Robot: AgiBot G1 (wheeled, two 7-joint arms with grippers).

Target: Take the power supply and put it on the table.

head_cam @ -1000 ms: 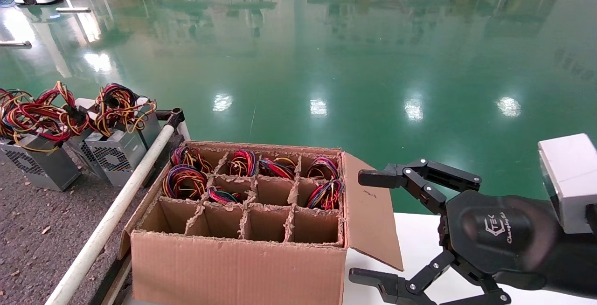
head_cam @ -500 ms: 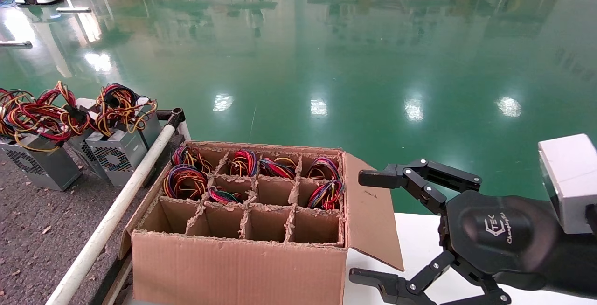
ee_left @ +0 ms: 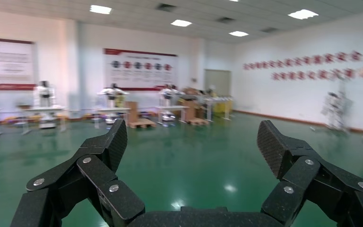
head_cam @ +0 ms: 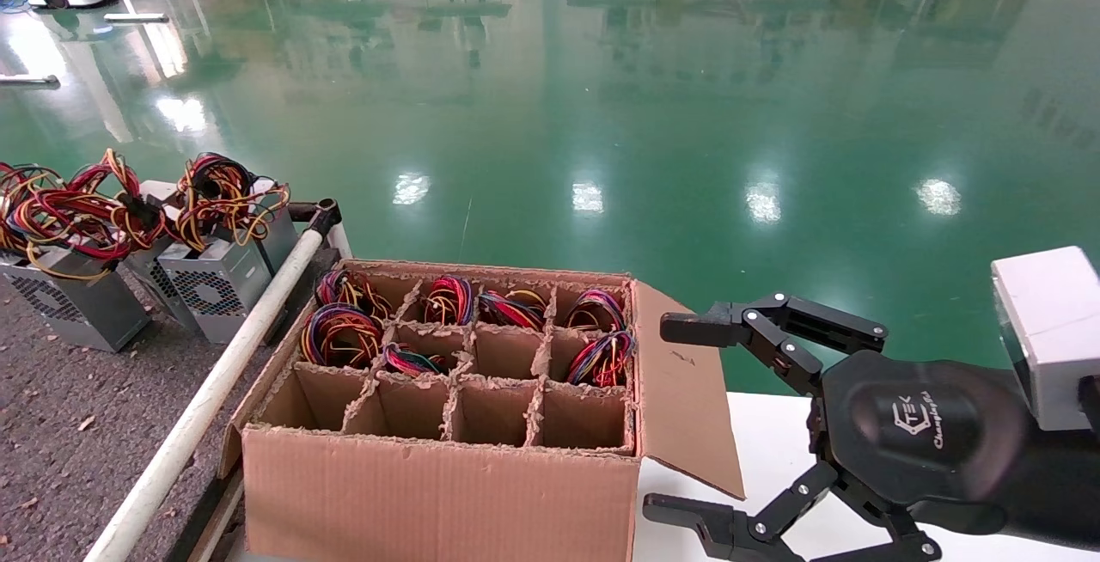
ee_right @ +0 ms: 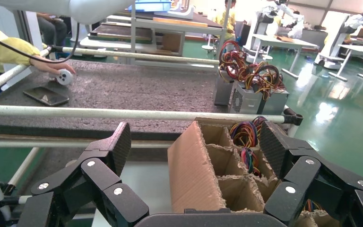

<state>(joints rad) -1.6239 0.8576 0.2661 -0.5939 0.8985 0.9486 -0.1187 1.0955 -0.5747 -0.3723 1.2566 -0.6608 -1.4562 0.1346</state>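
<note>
A silver-grey power supply (head_cam: pixel 64 304) with a honeycomb side and a coiled red, yellow and black wire bundle stands on the dark speckled table (head_cam: pixel 69 433) at the far left. More coloured wire bundles (head_cam: pixel 344 334) fill several cells of the cardboard box (head_cam: pixel 430 493); the bodies under them are hidden. Just right of the box flap, my right gripper (head_cam: pixel 663 416) is open and empty, facing the box (ee_right: pixel 203 165). In its wrist view, my left gripper (ee_left: pixel 191 142) hangs open over green floor; the head view does not show it.
A grey unit with a round fan grille (head_cam: pixel 210 287) stands beside the power supply. A white tube rail (head_cam: pixel 215 390) edges the table next to the box. The box rests on a white tabletop (head_cam: pixel 765 442). A person's hand (ee_right: pixel 52 66) and a phone (ee_right: pixel 46 96) are on the table's far side.
</note>
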